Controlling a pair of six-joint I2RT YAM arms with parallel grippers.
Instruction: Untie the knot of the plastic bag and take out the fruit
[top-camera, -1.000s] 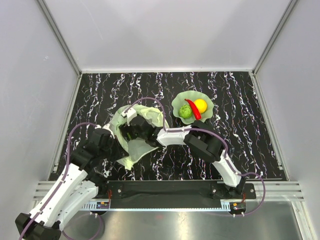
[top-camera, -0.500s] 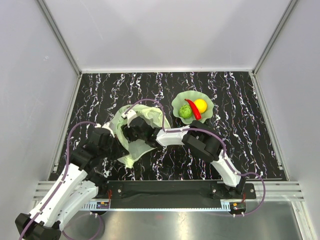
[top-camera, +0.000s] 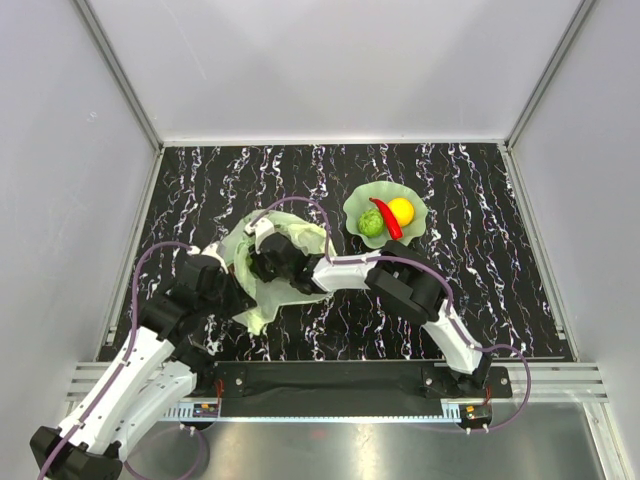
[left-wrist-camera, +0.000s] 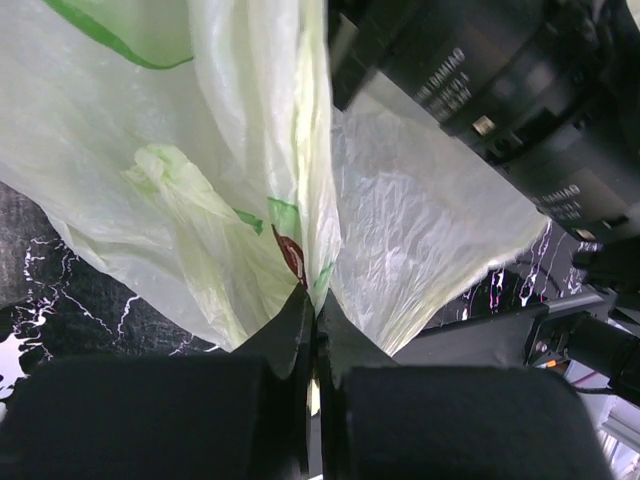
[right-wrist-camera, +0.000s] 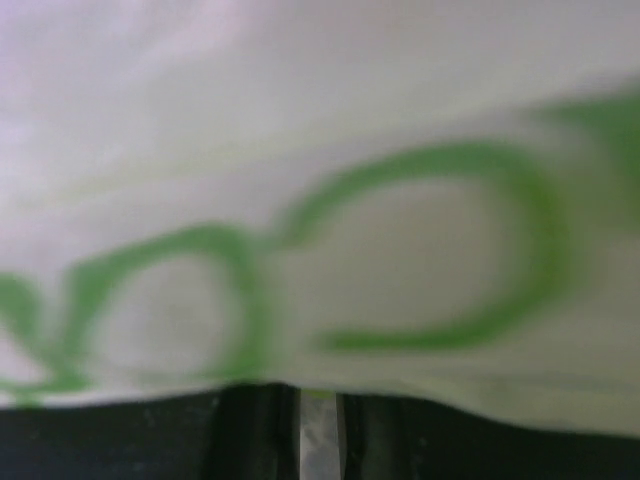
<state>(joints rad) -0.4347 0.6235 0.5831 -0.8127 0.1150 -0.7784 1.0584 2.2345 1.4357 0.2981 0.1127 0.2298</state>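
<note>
Midway across the black marbled table (top-camera: 480, 290), both arms meet at the plastic bag (top-camera: 285, 238), which lies crumpled left of centre, close beside the green wavy-edged dish (top-camera: 352, 208) to its right. The left gripper (left-wrist-camera: 311, 300) has its fingers pressed together on a fold of the thin pale film at the bag's near left side, and the sheet fans up and away from that pinch. The right arm (top-camera: 400, 285) reaches in from the right, its black wrist housing sitting on top of the bag, with the right gripper (right-wrist-camera: 317, 430) buried in the folds. From the right wrist camera the bag's film, printed with green loops, fills nearly the whole view in a blur; the two dark fingers (right-wrist-camera: 255, 435) stand close together with a narrow pale strip between them, and whether they pinch the film cannot be told. Three pieces of the fruit rest in the dish: a green round fruit (top-camera: 371, 225), a yellow-orange round one (top-camera: 402, 210) and a long red piece (top-camera: 386, 218) lying between them
</note>
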